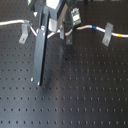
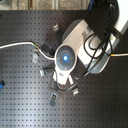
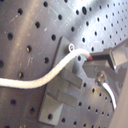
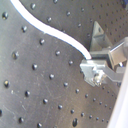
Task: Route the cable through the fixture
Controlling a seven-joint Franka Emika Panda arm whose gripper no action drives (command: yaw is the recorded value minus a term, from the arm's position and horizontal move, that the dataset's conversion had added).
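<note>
Black perforated board [image 1: 80,90], mounted on a table.

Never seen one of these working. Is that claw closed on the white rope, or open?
Closed on it. In the first wrist view the gripper pinches the cable beside a grey fixture.

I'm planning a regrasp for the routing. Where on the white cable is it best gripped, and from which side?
Probably on the free span of the cable just short of the grey clip, coming from above the perforated board. There the cord lies along the plate with open space on both sides, so the tool can straddle it across its width.
</note>
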